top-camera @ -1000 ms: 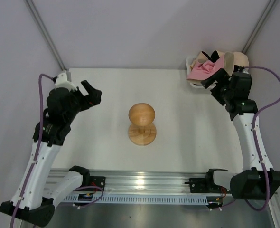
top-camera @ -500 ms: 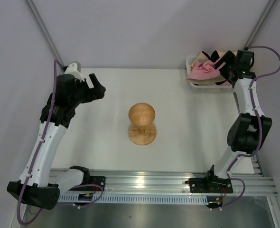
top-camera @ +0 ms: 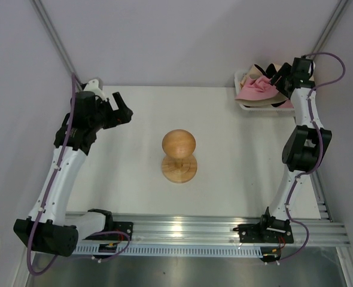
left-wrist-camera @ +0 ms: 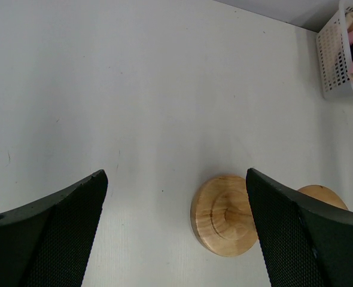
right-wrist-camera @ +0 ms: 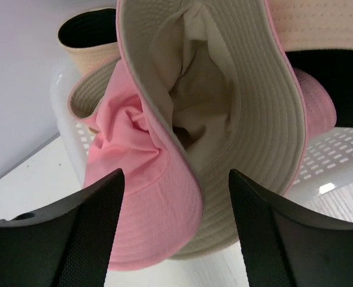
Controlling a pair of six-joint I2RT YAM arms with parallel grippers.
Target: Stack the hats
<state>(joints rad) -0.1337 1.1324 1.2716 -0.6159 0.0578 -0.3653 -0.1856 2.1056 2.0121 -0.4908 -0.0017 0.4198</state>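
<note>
Several hats lie heaped in a white lattice basket (top-camera: 243,103) at the table's far right corner. On top is a pink hat (top-camera: 254,89) (right-wrist-camera: 143,197), its cream lining (right-wrist-camera: 254,119) turned up. Behind it in the right wrist view lie a black hat (right-wrist-camera: 338,72) and a pale peach one (right-wrist-camera: 320,24). My right gripper (top-camera: 281,81) (right-wrist-camera: 176,230) hangs over the basket, jaws apart, with the pink hat's brim between the fingers (right-wrist-camera: 75,239) and a gap on each side. My left gripper (top-camera: 124,112) (left-wrist-camera: 176,233) hovers open and empty above the table's left.
A wooden mushroom-shaped stand (top-camera: 178,154) (left-wrist-camera: 227,215) is upright at the table's middle, its base showing between my left fingers. The basket's wall (left-wrist-camera: 335,60) appears at the far right of the left wrist view. A tan hat with a dark inside (right-wrist-camera: 90,36) leans at the basket's back.
My right arm swung from the basket's near side to over it, and its jaws have narrowed around the pink hat's brim. The left arm sank and shifted slightly toward the back.
</note>
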